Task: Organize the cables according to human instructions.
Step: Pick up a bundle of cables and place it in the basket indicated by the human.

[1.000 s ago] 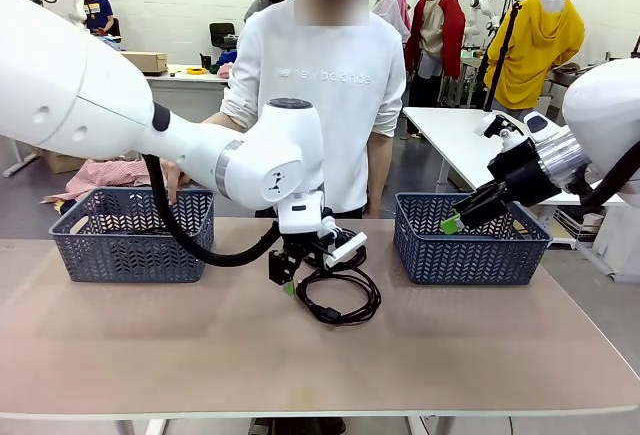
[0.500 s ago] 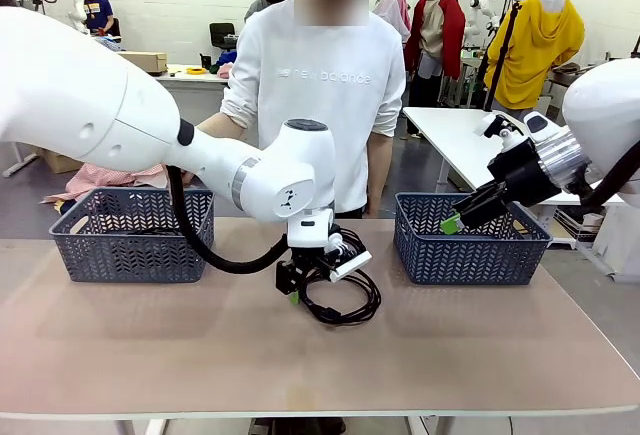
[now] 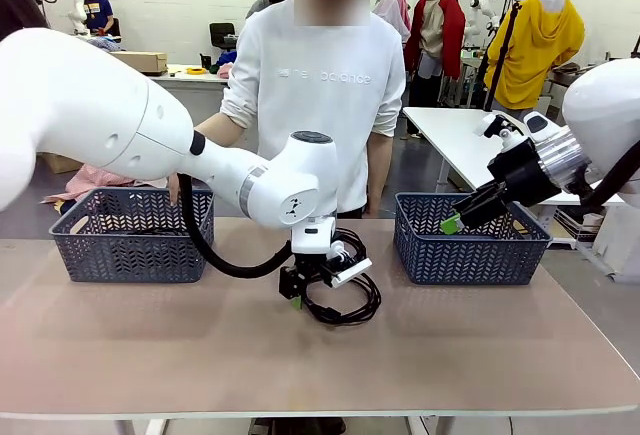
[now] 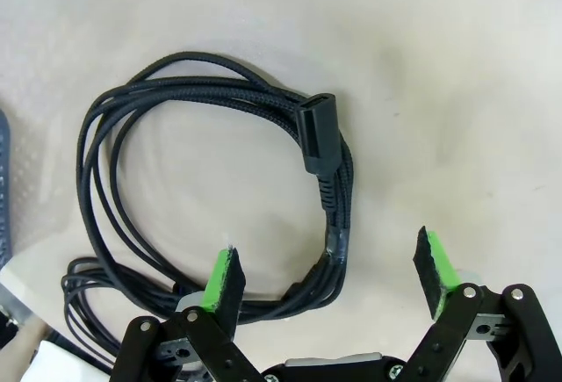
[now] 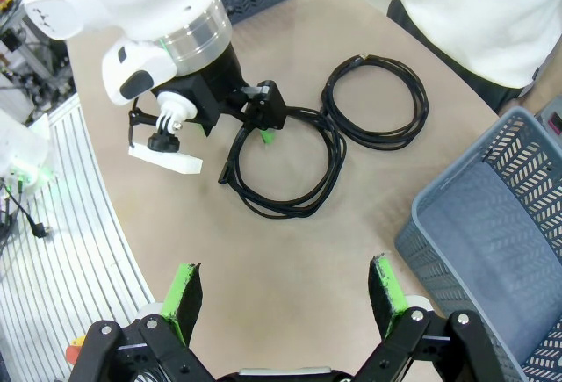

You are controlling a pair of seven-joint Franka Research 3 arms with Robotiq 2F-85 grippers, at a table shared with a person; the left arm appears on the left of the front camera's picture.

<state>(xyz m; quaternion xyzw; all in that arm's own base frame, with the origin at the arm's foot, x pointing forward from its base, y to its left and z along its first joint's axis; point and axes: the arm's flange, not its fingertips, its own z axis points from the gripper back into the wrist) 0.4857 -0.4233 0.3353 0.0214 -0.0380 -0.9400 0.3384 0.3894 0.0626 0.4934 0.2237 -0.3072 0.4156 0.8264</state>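
Left basket (image 3: 130, 240): grey-blue lattice, at the far left of the table (image 3: 150, 355); contents cannot be made out. Left gripper (image 3: 292, 295): jaws spread wide, nothing held, poised low over the middle of the table; in its wrist view the green pads (image 4: 221, 281) stand either side of the near coil's bundled strands. Cables: two coils in sight, lying flat on the table between the baskets, near coil (image 4: 336, 224) under the left gripper, far coil (image 5: 378, 101) just beside it, toward the person. Judged light, limp, braided and not slippery; a coil lifted by one strand would likely sag and unwind. Best hold: across the whole bundle at what looks like a tape wrap next to the plug (image 4: 318, 132), all strands pinched together. Right basket (image 3: 470, 245): same make, far right. Right gripper (image 3: 452, 223): jaws wide apart, empty, held above the right basket.
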